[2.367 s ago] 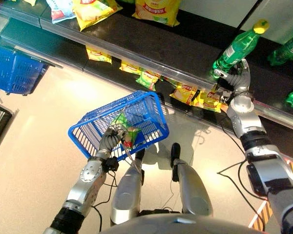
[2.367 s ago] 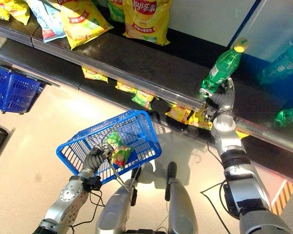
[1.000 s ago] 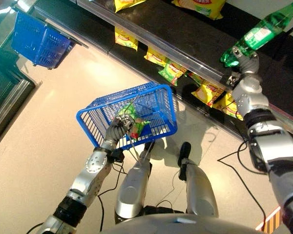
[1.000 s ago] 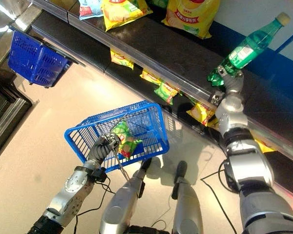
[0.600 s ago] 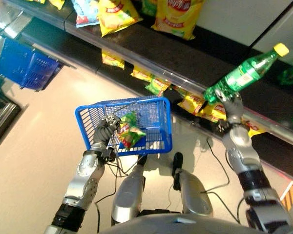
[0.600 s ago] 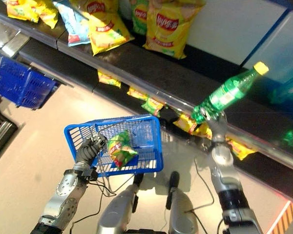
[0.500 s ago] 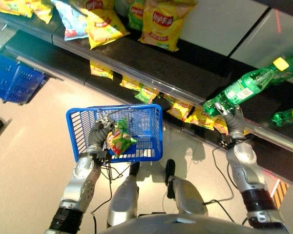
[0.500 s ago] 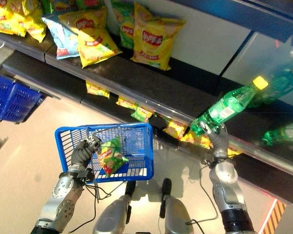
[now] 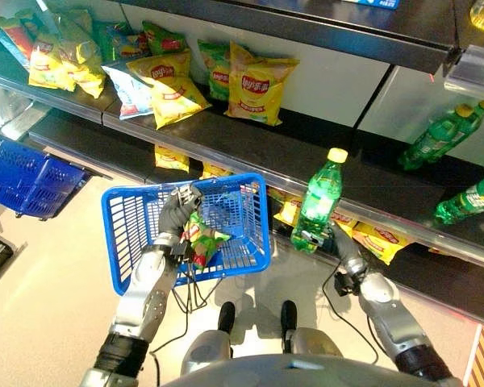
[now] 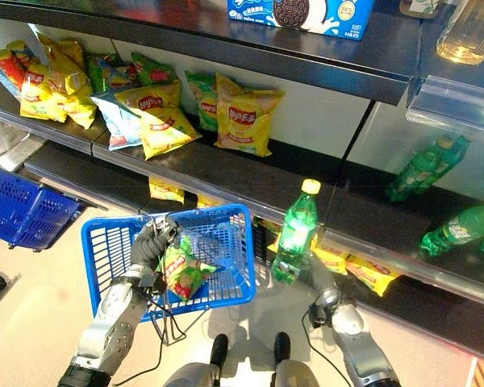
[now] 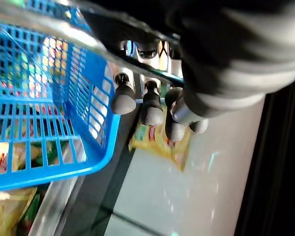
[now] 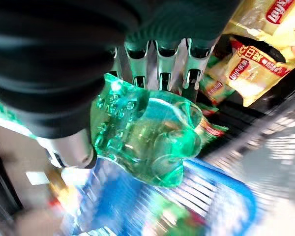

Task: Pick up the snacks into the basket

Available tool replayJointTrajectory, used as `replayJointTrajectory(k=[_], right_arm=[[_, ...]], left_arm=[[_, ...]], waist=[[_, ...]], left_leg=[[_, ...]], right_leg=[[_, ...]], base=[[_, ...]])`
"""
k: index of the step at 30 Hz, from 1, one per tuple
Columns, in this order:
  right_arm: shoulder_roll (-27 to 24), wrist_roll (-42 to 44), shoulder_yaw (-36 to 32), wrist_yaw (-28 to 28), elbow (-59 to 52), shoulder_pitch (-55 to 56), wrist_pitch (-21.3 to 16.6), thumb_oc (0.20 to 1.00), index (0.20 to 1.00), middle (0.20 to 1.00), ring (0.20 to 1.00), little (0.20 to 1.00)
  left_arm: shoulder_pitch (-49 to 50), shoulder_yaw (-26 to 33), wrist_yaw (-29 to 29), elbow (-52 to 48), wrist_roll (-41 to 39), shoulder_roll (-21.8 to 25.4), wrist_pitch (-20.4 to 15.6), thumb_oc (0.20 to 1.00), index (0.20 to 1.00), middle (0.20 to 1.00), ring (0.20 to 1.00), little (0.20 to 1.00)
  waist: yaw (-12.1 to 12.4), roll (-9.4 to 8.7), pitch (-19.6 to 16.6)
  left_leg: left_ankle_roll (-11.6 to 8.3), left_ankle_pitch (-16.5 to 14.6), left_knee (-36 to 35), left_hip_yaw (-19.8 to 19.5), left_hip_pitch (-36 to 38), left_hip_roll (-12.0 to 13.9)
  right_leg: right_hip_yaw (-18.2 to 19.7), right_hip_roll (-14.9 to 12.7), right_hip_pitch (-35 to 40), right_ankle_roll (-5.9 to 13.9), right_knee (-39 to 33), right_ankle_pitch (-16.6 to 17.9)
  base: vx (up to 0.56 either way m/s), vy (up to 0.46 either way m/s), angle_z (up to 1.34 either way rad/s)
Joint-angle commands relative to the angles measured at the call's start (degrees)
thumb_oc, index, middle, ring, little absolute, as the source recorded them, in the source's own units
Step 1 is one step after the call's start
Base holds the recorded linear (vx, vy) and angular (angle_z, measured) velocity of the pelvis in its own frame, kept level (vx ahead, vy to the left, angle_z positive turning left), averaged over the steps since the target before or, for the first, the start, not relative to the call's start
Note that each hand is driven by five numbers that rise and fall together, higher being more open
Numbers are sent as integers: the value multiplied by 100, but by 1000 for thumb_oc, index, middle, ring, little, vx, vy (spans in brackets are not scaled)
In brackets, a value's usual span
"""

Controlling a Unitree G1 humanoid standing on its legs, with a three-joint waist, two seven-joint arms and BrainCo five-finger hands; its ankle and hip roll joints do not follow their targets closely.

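A blue mesh basket (image 9: 131, 235) hangs in front of the shelves. My left hand (image 9: 174, 214) is shut on its metal handle, and the fingers (image 11: 150, 105) curl round the bar in the left wrist view. A green and red snack packet (image 9: 200, 239) lies inside the basket. My right hand (image 9: 340, 256) is shut on the base of a green bottle (image 9: 319, 203) with a yellow cap. The bottle stands upright just right of the basket's rim. In the right wrist view the fingers (image 12: 162, 63) wrap the bottle's base (image 12: 147, 132).
Yellow crisp bags (image 9: 255, 81) and other snack bags lie on the middle shelf. Small packets (image 9: 171, 157) sit on the lower shelf behind the basket. More green bottles (image 9: 440, 135) stand at the right. A second blue basket (image 9: 28, 181) rests on the floor at the left.
The camera has tilted up towards the shelves. My right hand has brought the bottle away from the shelf and turned it upright beside the basket. The left hand still holds the basket.
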Motion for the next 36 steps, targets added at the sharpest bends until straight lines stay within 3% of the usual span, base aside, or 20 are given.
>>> replayJointTrajectory(k=[1,8,15,23,32,33,36], right_arm=[[101,-321,519,-43,-21,-979,-487,200,200,200,200,200],[477,-644,1246,-495,1209,-2181,-443,200,200,200,200,200],[826,-486,935,-1212,2296,-2908,-315,200,200,200,200,200],[1058,-271,766,-1604,3171,-3400,-197,200,200,200,200,200],[1262,-84,541,-2024,4215,-4008,56,200,200,200,200,200],[1286,-67,555,-2043,4248,-4063,85,1000,1000,1000,1000,1000],[1342,-100,601,-2008,4300,-4055,135,1000,1000,1000,1000,1000]], left_arm=[[-1022,-360,-216,-716,-219,-13,-792,200,200,200,200,200],[-2033,-1286,-93,-805,-680,-180,-882,200,200,200,200,200],[-2449,-1817,40,-896,-947,-453,-860,200,200,200,200,200],[-2552,-2112,4,-1000,-1088,-589,-743,200,200,200,200,200],[-2559,-2257,57,-1174,-1144,-554,-661,200,200,200,200,200],[-2575,-2254,80,-1174,-1149,-552,-656,200,200,200,200,200],[-2577,-2196,103,-1184,-1122,-536,-643,200,200,200,200,200]], waist=[[119,-100,-362],[358,49,361],[665,342,796],[924,472,1052],[984,484,1093],[974,474,1085],[938,430,1023]], left_leg=[[116,-563,380,102,-194,-334],[113,-481,959,-204,-1056,-554],[103,-389,1327,-563,-1639,-817],[139,-412,1505,-709,-1812,-930],[173,-453,1480,-715,-1710,-963],[173,-457,1480,-703,-1699,-962],[188,-482,1445,-674,-1629,-954]], right_leg=[[68,-356,-436,567,629,-538],[-125,-451,-1178,508,1214,-602],[-430,-688,-1646,476,1832,-735],[-531,-808,-1782,468,2062,-799],[-515,-818,-1713,476,2039,-782],[-513,-815,-1701,482,2030,-772],[-491,-809,-1642,485,1965,-741]], base=[[-103,-2,8],[-160,-7,29],[-86,14,31],[-29,14,23],[-5,11,6],[0,0,0],[4,6,1]])
